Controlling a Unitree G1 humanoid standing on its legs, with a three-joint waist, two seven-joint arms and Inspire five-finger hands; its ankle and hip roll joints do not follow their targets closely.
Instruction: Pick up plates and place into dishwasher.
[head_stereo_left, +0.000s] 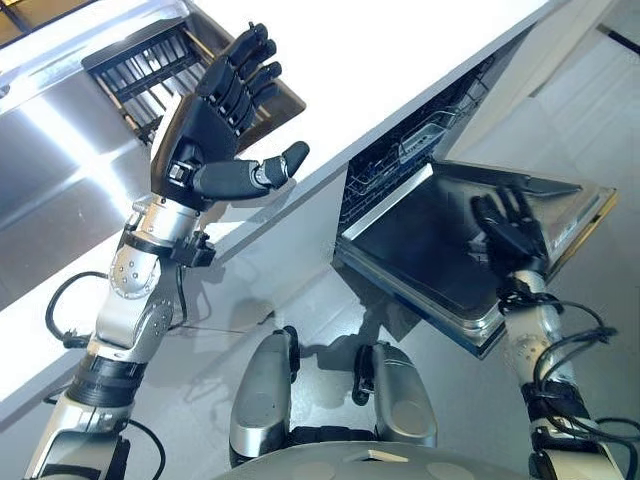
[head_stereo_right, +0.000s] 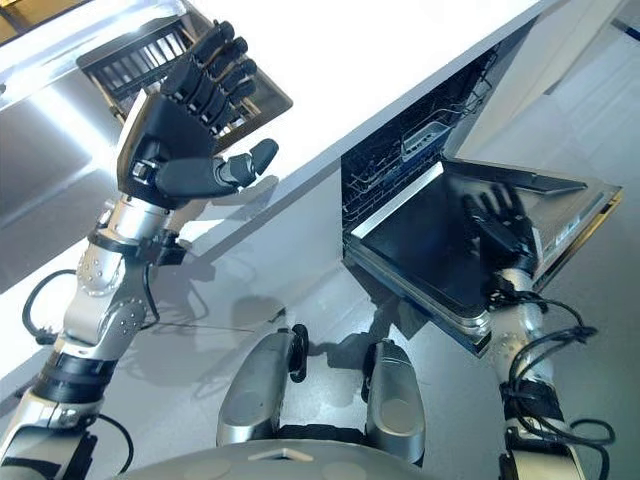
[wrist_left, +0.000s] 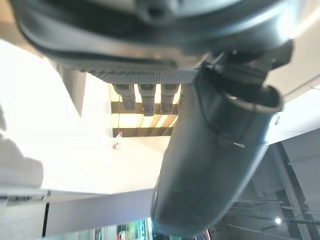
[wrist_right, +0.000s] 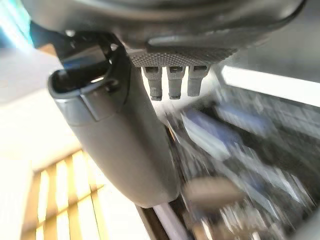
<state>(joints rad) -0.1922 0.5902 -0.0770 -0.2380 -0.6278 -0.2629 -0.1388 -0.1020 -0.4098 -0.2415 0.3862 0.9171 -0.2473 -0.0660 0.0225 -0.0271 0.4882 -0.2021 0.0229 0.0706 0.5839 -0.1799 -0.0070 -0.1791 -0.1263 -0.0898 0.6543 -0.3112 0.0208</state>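
While your left hand (head_stereo_left: 205, 135) hangs raised above the white table (head_stereo_left: 400, 60), its fingers (head_stereo_left: 245, 70) stand straight and spread, thumb out to the side, holding nothing. Palm faces you. Behind it, on the far left, sits a dark dish rack (head_stereo_left: 150, 75) with upright prongs, next to a steel sink surface (head_stereo_left: 60, 170). You cannot make out any plates in the rack from the head views.

Your right hand (head_stereo_left: 512, 232) is down on the right, over the dishwasher door (head_stereo_left: 420, 240), which lies dropped open and flat below the table edge. Fingers there are extended and relaxed, lying over the dark inner face of the door near its outer end; whether they actually touch it, you cannot tell. Nothing is gripped.

Past the door, the dishwasher opening (head_stereo_left: 400, 155) shows a wire lower rack (head_stereo_right: 405, 150) inside, under the table. Right wrist view gives you the same rack, blurred, beyond straight fingertips (wrist_right: 172, 82) and thumb. Left wrist view shows straight fingertips (wrist_left: 145, 97) against bright table and slatted dark bars.

Floor (head_stereo_left: 300, 300) is pale grey between table and door.
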